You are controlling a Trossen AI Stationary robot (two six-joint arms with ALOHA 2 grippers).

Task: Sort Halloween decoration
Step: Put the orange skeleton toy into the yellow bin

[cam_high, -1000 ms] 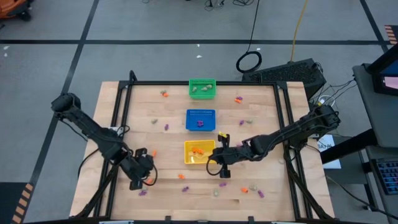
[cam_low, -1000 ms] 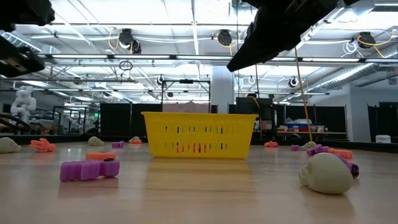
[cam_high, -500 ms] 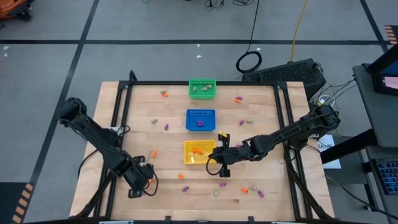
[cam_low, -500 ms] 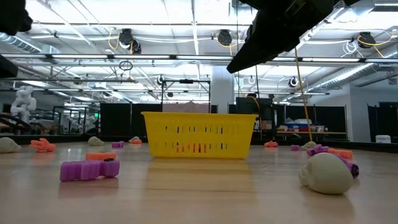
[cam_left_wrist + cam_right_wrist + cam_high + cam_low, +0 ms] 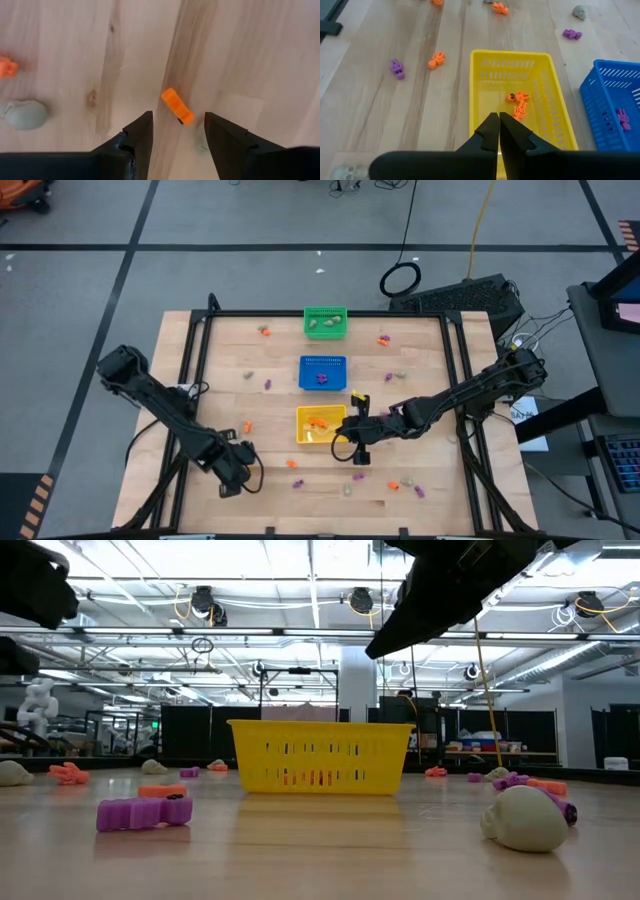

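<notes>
The Halloween decoration lies scattered on the wooden table (image 5: 420, 390) as tiny orange, purple and pale trinkets. My left gripper (image 5: 232, 478) points down near the table's near-left part. It is open, and its fingers (image 5: 145, 131) stand on either side of an orange trinket (image 5: 177, 106) without touching it. A pale trinket (image 5: 201, 142) lies half hidden by one finger. My right gripper (image 5: 498, 127) hangs shut and empty over the right rim of the yellow basket (image 5: 517, 80), which holds orange trinkets (image 5: 518, 103).
A green basket (image 5: 325, 322), a blue basket (image 5: 322, 372) holding a purple trinket, and the yellow basket (image 5: 320, 425) stand in a row down the table's middle. A purple trinket (image 5: 143, 812) and a pale skull (image 5: 525, 818) lie near the front edge.
My left gripper has gone toward the table's near edge and a little to the right, sinking and tipping steeper, and now stands over the orange trinket. My right gripper has kept still.
</notes>
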